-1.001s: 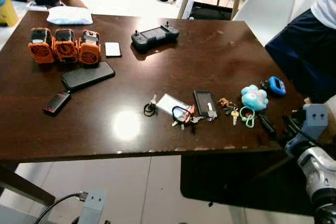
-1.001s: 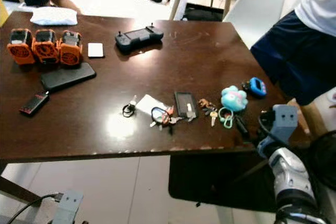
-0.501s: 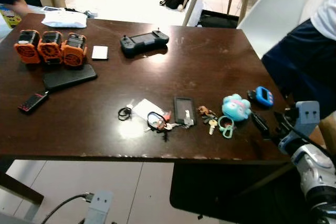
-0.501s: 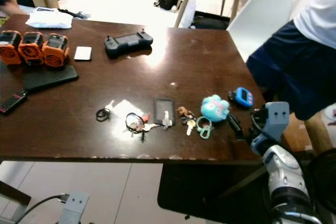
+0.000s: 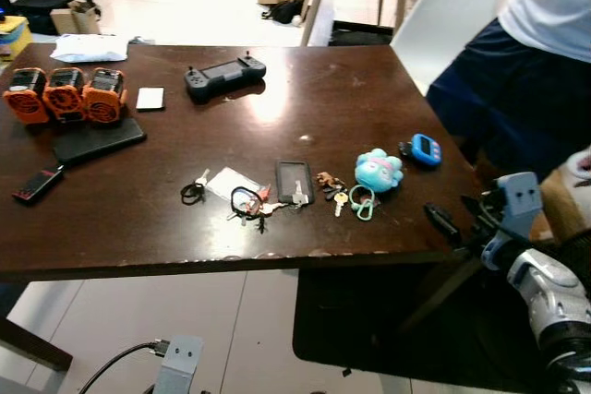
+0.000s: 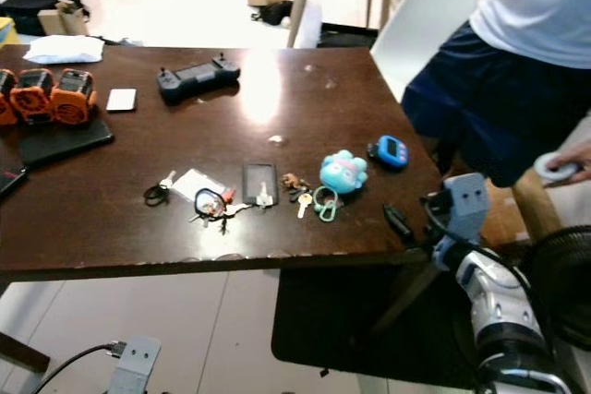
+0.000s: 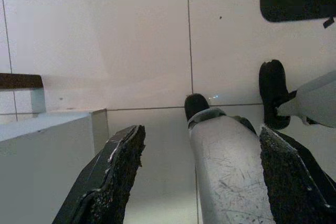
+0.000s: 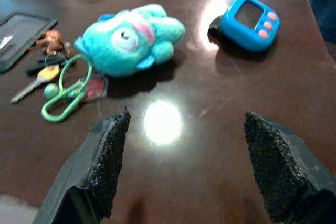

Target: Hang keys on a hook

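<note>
The right end effector point(image 8: 181, 166) now sits nearer the table point(image 5: 323, 108) corner, fingers spread and empty; reaching for the keys point(image 8: 50, 80), it may snag the teal plush point(image 8: 131, 38).

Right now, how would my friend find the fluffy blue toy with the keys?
Find the dark wooden table and follow its front edge toward the robot's right. There, just right of a black card holder, lies the turquoise plush keychain, the only soft, fuzzy thing, with a green ring.
</note>
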Available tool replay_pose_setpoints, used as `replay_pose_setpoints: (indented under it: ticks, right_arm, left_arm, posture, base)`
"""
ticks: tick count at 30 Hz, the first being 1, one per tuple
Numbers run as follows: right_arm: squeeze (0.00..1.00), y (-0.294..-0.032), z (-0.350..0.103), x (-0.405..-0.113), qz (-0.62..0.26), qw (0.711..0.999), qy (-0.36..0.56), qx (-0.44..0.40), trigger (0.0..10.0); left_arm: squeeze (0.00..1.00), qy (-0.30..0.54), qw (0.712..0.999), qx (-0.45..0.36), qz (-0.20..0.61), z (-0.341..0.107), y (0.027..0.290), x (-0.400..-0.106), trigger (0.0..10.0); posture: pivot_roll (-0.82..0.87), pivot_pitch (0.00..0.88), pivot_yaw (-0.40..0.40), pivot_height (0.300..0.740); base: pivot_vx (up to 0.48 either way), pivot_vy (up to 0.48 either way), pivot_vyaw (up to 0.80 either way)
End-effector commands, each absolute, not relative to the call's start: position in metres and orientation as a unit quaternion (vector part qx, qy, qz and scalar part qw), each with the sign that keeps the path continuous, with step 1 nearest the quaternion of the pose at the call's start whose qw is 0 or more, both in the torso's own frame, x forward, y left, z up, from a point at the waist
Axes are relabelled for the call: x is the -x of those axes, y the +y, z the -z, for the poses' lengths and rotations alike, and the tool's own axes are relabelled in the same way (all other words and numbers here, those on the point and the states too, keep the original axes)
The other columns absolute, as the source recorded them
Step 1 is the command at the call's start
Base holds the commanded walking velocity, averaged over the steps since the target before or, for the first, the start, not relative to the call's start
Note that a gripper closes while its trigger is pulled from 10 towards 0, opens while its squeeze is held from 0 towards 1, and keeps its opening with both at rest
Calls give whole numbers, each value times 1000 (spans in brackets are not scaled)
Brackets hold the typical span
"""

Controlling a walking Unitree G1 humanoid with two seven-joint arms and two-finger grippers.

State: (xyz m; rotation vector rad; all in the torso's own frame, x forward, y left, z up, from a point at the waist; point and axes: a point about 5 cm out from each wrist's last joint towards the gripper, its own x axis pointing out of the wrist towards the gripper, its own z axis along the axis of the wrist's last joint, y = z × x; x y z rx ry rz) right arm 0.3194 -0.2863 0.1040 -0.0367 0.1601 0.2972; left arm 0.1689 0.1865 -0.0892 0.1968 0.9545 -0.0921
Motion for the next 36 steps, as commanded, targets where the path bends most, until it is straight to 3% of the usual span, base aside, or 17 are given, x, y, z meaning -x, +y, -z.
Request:
replay_pose_setpoints:
  ticks: [1, 10, 11, 12, 14, 19, 23, 28, 36]
  right_arm:
    - [0, -282, -106, -323, -159, 983, 85, 31, 10000]
    - [0, -248, -100, -332, -233, 966, 102, 53, 10000]
    - [0, -225, -99, -336, -290, 949, 104, 61, 10000]
    - [0, -225, -99, -336, -290, 949, 104, 61, 10000]
    - [0, -199, -100, -339, -353, 926, 108, 74, 10000]
    - [0, -183, -106, -343, -393, 912, 94, 73, 10000]
    - [0, -179, -113, -348, -387, 917, 79, 59, 10000]
    - [0, -177, -112, -359, -292, 953, 73, 35, 10000]
    - [0, -175, -96, -354, -237, 968, 78, -38, 10000]
  left_arm:
    - [0, 471, 876, -91, 47, 92, 187, -162, 10000]
    - [0, 472, 876, -93, 38, 93, 190, -160, 10000]
    - [0, 472, 876, -92, 39, 93, 189, -160, 10000]
    - [0, 472, 876, -92, 39, 93, 189, -160, 10000]
    - [0, 472, 876, -93, 42, 93, 188, -159, 10000]
    - [0, 475, 874, -95, 43, 94, 188, -157, 10000]
    - [0, 476, 873, -95, 42, 95, 190, -155, 10000]
    - [0, 479, 872, -95, 40, 96, 193, -150, 10000]
    - [0, 484, 869, -98, 39, 98, 199, -142, 10000]
  posture:
    - [-33, 38, -6, 740]
    - [-29, 46, -9, 740]
    - [-31, 49, -9, 740]
    - [-31, 49, -9, 740]
    - [-31, 49, -8, 740]
    - [-21, 50, -12, 740]
    - [-16, 52, -13, 740]
    - [-12, 66, -11, 740]
    - [-5, 95, 11, 740]
  base:
    - [0, -480, 0]
    - [0, -249, 0]
    - [0, 0, 0]
    - [0, 0, 0]
    - [0, 0, 0]
    - [0, 0, 0]
    - [0, 0, 0]
    - [0, 0, 0]
    - [0, 0, 0]
